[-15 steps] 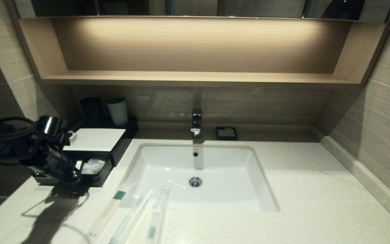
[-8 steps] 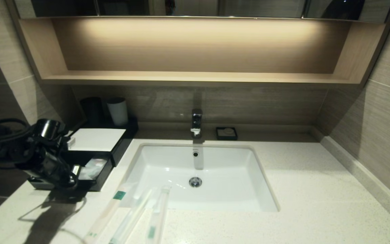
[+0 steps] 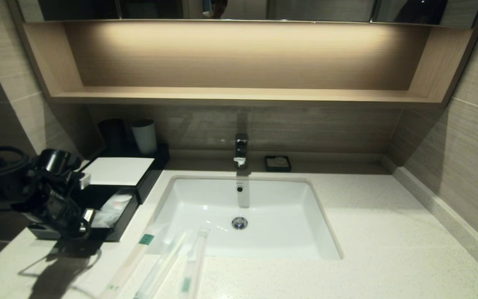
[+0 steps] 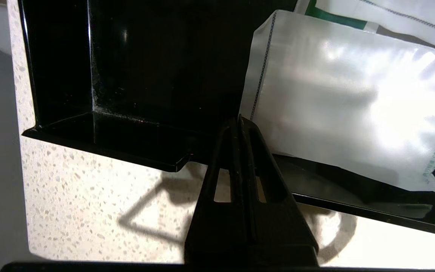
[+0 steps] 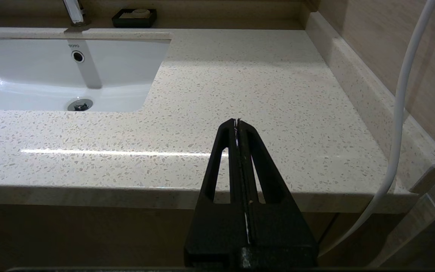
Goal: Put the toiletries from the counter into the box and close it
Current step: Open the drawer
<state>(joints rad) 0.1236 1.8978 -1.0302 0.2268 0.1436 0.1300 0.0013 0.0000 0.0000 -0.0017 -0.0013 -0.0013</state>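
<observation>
Left gripper (image 4: pixel 240 120): jaws are being held pressed together, nothing between them, tips being kept at the notched front edge of the pulled-out drawer of the low black rectangular box (image 4: pixel 127 94). Just beside the tips, a translucent whitish plastic sachet with green print (image 4: pixel 349 102) is lying inside the drawer; a second packet with a green band is partly seen behind it.

In the head view, the left gripper (image 3: pixel 82 222) is being held over the drawer front at the near left of the box (image 3: pixel 116 170), whose flat white top panel is showing behind the arm. The drawer is standing open.

The three long slim stick-shaped toiletries in translucent wrappers with small green labels (image 3: pixel 160 261) are lying side by side on the cream-white speckled stone tabletop (image 3: pixel 388 232), at the near left corner of the white rectangular sink (image 3: pixel 239 216), their far ends reaching over its rim. They are lying apart from the box.

Right gripper (image 5: pixel 237 121): jaws are being held together on nothing, parked low before the tabletop (image 5: pixel 240 94) edge, to the right of the sink (image 5: pixel 51 75).
</observation>
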